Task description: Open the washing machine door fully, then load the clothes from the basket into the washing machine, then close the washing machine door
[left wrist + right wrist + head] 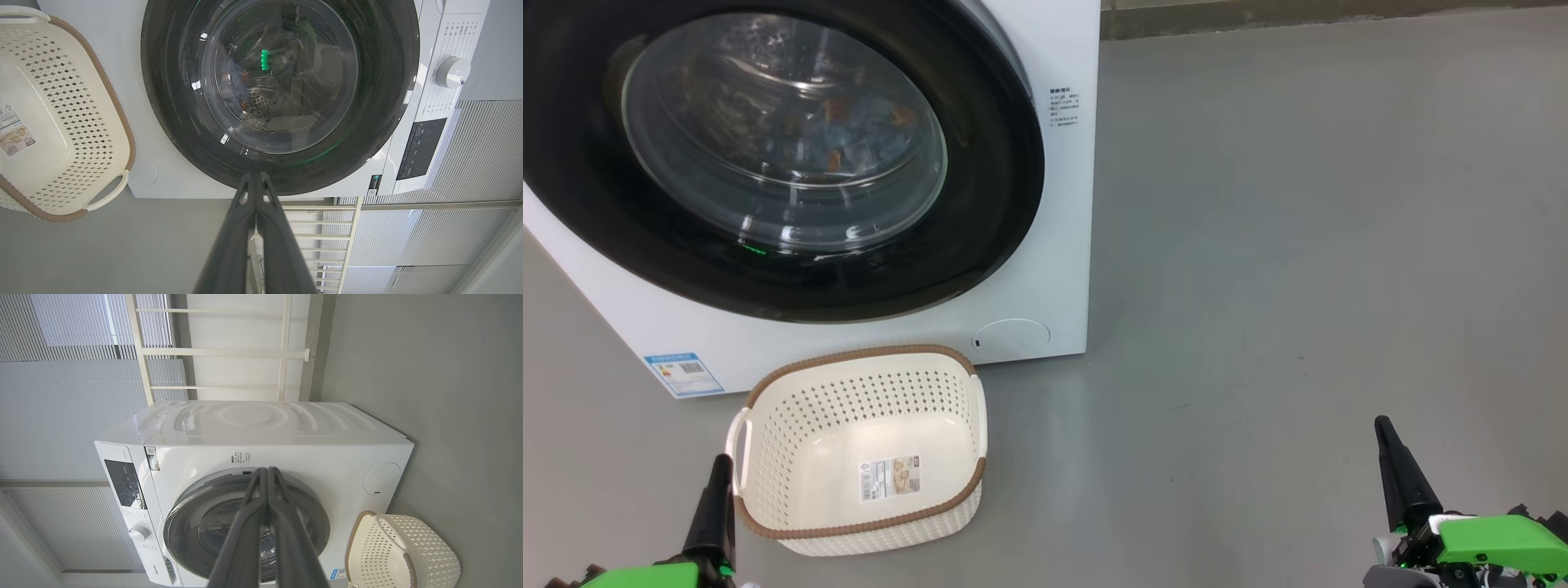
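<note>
The washing machine (1045, 269) stands at the upper left of the head view, and its door (980, 204) lies shut against the front. Behind the glass bowl I see the clothes (866, 122), blue fabric with orange-brown prints, inside the drum. On the floor before the machine sits the basket (858, 353), its bottom label sticker bare to view. My left gripper (719, 465) is shut just left of the basket, holding nothing. At the lower right my right gripper (1384, 425) is shut over bare floor. The left wrist view looks at the door (171, 102) past the shut left gripper (254, 174).
Grey floor (1298, 245) spreads wide to the right of the machine. A control panel and round knob (451, 72) sit at the machine's top. Behind it are a white rack (282, 351) and window blinds (61, 326).
</note>
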`<state>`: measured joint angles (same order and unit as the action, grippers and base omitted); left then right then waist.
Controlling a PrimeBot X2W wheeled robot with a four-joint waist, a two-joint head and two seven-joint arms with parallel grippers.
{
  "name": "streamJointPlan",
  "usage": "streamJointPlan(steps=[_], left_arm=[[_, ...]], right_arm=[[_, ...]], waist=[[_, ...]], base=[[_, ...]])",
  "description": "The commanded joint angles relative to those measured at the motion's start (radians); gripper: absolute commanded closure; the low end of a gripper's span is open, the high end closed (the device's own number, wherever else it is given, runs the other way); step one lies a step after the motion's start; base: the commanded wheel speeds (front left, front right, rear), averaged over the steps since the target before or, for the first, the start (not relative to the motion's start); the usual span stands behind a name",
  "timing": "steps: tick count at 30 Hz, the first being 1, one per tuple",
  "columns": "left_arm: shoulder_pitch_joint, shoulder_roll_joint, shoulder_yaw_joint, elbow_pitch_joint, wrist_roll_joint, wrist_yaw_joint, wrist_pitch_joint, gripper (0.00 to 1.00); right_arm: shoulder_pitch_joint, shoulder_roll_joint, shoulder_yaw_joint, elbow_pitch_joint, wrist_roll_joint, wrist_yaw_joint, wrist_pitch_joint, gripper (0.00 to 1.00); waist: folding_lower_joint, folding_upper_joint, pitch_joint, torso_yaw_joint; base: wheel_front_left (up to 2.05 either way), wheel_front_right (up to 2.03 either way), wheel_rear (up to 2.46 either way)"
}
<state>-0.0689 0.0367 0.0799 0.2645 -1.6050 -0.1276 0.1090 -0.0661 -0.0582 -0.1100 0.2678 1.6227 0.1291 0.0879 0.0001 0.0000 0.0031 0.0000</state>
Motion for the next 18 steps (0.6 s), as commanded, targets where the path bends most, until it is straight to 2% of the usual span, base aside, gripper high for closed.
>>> streamJointPlan(steps=[1,18], left_arm=[[-0.039,0.014,0.034,-0.020,-0.004,-0.003,0.004,1.00],[-0.039,0.014,0.034,-0.020,-0.003,-0.003,0.004,1.00]], right_arm=[[-0.040,-0.009,0.019,-0.024,0.005,0.002,0.007,1.00],[-0.040,-0.005,0.014,-0.024,0.001,0.002,0.011,1.00]], waist=[[-0.0001,0.0000,0.000,0.000],[-0.0001,0.0000,0.000,0.000]], base=[[0.00,0.00,0.00],[0.00,0.00,0.00]])
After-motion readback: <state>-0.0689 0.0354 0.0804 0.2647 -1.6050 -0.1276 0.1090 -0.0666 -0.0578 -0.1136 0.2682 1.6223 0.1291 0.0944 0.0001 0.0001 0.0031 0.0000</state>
